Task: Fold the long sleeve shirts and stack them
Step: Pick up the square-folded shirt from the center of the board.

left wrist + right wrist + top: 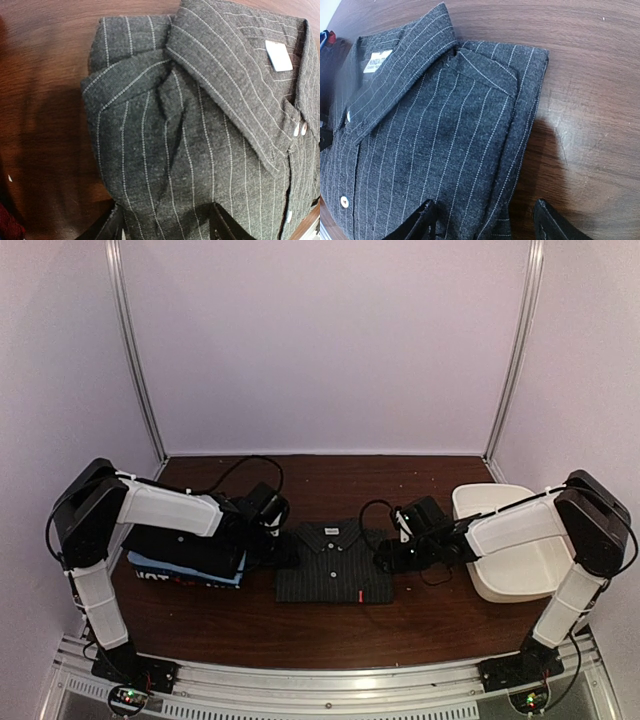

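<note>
at the near edge of the table (330, 630), both arm bases sit on the metal rail (330, 678), one at each end. i'm reading this off the overhead and wrist views.

middle of the table: the pinstriped shirt (335, 565) lies folded flat, collar to the far side, a small red tag (355, 595) near its front hem. one arm reaches in at each shoulder.

left gripper (166, 227): fingers (114, 226) set apart, folded shoulder cloth filling the space between them. i cannot tell whether it's pinching or let go. the collar has a white label (278, 55) inside and small white buttons (299, 129) down the front.

right gripper (487, 222): released. it straddles the shirt's folded side edge, the outer fingertip (552, 225) over bare wood and clear of the cloth.

left of the shirt, just beside it: a stack of folded shirts (190, 572), dark on top, light blue below. the left forearm crosses over it and hides much of the top.

right side: the white tub (520, 565), well apart from the shirt. the right forearm passes over its near-left rim.

farther back: black cables (240, 465) loop up from the left wrist, then bare wood up to the pale back wall (330, 340).
</note>
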You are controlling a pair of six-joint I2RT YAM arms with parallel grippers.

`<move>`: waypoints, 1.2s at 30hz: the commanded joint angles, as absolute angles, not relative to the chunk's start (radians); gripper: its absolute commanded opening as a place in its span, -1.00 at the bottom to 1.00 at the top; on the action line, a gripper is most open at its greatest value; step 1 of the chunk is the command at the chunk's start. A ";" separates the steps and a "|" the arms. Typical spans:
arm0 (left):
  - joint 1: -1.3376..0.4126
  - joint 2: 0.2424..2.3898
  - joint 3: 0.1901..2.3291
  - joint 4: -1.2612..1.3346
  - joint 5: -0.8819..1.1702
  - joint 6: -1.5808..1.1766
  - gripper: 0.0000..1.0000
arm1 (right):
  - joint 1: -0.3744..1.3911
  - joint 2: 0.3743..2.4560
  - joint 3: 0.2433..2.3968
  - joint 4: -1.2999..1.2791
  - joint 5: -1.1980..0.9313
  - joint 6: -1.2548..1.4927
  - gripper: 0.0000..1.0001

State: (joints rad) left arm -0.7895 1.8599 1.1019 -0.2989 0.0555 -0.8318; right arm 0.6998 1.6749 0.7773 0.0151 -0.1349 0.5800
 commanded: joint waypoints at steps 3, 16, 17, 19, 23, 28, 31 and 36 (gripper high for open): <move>-0.787 1.834 1.102 -0.348 -0.038 -0.811 0.28 | 0.699 1.691 0.788 -0.022 -0.119 0.571 0.34; -0.784 1.894 1.079 -0.252 0.114 -0.824 0.11 | 0.712 1.706 0.793 -0.025 -0.128 0.576 0.30; -0.785 1.898 1.077 -0.243 0.126 -0.828 0.05 | 0.716 1.710 0.797 -0.025 -0.128 0.577 0.29; -0.788 1.904 1.079 -0.233 0.140 -0.838 -0.07 | 0.723 1.723 0.804 -0.023 -0.134 0.580 0.26; -0.791 1.907 1.088 -0.220 0.162 -0.851 -0.48 | 0.731 1.746 0.804 -0.002 -0.165 0.595 0.08; -0.792 1.897 1.115 -0.235 0.162 -0.846 -1.00 | 0.731 1.735 0.810 0.027 -0.200 0.606 -0.50; -0.792 1.873 1.142 -0.270 0.140 -0.836 -1.00 | 0.732 1.704 0.824 0.007 -0.199 0.609 -0.91; -0.792 1.815 1.195 -0.343 0.119 -0.813 -1.00 | 0.731 1.612 0.851 -0.026 -0.214 0.621 -1.00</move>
